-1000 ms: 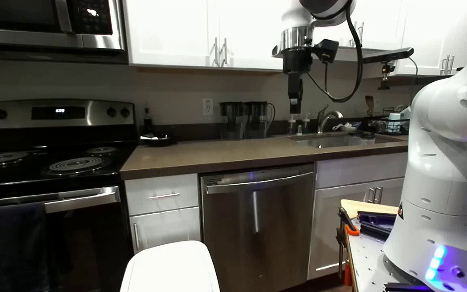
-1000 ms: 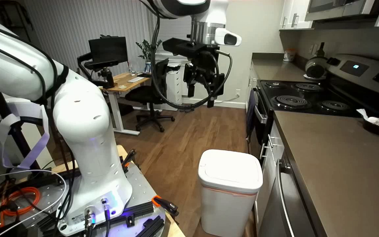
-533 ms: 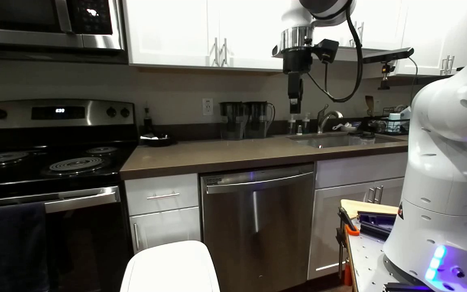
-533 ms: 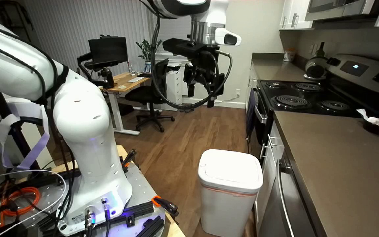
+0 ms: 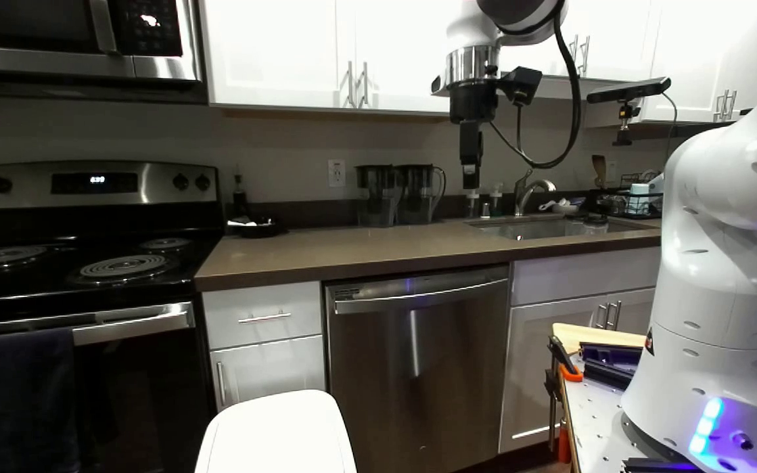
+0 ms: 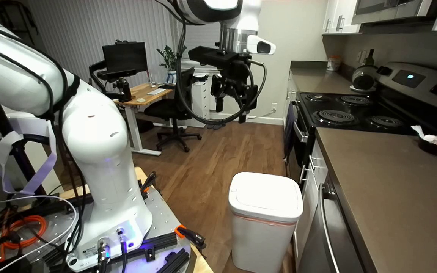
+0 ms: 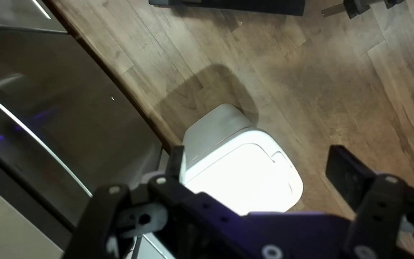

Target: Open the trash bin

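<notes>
plainly, my robotiq gripper hangs spread wide with nothing held, and in an exterior view the closed white trash bin stands well below it and left, near the stainless-steel dishwasher, so i'd judge my reach must go down and left.

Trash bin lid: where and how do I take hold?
Try the notched edge of the lid, away from the dishwasher, with the tool coming from above. The shut lid is flat, so that notch seems the likeliest hold; it may need pressing, not pinching.
</notes>
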Available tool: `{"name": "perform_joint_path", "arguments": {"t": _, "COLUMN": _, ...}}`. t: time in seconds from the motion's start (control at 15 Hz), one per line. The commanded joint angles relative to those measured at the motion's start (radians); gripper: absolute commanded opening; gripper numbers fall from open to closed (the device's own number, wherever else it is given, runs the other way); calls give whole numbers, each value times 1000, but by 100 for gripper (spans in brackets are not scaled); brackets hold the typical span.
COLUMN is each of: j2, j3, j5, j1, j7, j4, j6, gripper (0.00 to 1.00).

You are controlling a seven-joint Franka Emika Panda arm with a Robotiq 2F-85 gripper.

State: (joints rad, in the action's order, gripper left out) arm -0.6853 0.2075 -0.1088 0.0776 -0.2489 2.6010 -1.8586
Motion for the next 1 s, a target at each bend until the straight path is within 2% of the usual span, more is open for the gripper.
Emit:
{"name": "perform_joint_path", "arguments": {"t": 0.0, "j2": 111, "j3": -34, "j5": 35, "j1": -43, "j7": 7, "j4": -23, "j6": -87, "gripper": 100}}
{"name": "perform_joint_path", "arguments": {"t": 0.27, "j2": 242, "j3": -69, "j5": 72, "j1": -87, "j7": 22, "j4": -50, "j6": -245, "gripper": 100}}
{"name": "perform_joint_path", "arguments": {"t": 0.53, "j2": 445, "j3": -113, "j5": 136, "j1": -144, "j7": 7, "j4": -146, "j6": -382, "gripper": 100}}
{"name": "perform_joint_path", "arguments": {"t": 0.73, "j2": 617, "j3": -155, "j5": 166, "j1": -170, "j7": -9, "j4": -269, "j6": -409, "gripper": 100}}
{"name": "perform_joint_path", "arguments": {"t": 0.93, "j2": 771, "j3": -200, "j5": 152, "j1": -168, "j7": -4, "j4": -403, "j6": -395, "gripper": 100}}
